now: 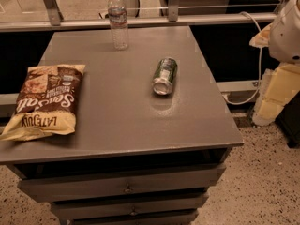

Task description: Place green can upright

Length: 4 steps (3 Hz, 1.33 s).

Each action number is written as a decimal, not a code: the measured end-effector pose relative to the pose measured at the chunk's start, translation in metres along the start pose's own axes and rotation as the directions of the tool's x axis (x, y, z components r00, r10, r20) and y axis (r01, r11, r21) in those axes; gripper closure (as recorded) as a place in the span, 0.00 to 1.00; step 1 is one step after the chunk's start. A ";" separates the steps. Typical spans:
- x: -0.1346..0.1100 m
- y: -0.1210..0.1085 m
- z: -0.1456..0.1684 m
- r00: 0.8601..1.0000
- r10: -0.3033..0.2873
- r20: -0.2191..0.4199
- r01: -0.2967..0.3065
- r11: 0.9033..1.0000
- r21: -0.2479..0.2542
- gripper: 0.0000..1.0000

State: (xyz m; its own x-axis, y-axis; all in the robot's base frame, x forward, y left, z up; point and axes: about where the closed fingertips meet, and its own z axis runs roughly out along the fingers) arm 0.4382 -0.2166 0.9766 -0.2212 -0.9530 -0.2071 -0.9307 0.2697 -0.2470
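The green can [164, 76] lies on its side on the grey table [122, 121], right of the middle, with one silver end facing the front. Its dark-green side carries pale lettering. The gripper is partly in view. A white rounded part of the arm [287, 29] and the yellow fingers show at the upper right edge, off the table and well right of the can.
A clear plastic water bottle [118, 20] stands upright at the table's back edge. A brown and yellow chip bag [44, 101] lies flat at the left. Drawers [126, 186] sit under the tabletop. A metal railing [140, 21] runs behind the table. The gripper's yellow fingers hang at right.
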 end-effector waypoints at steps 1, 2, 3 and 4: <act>0.000 0.000 0.000 1.000 0.000 0.000 0.000 1.000 0.000 0.00; -0.008 -0.017 0.015 1.000 -0.007 0.012 0.006 1.000 0.002 0.00; -0.025 -0.056 0.053 0.995 -0.061 0.073 0.062 0.998 -0.006 0.00; -0.037 -0.079 0.076 0.981 -0.150 0.124 0.152 0.988 -0.008 0.00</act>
State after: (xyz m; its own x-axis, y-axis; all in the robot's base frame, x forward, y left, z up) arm 0.5426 -0.1922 0.9315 -0.0418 -0.9582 -0.2832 -0.9559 0.1209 -0.2678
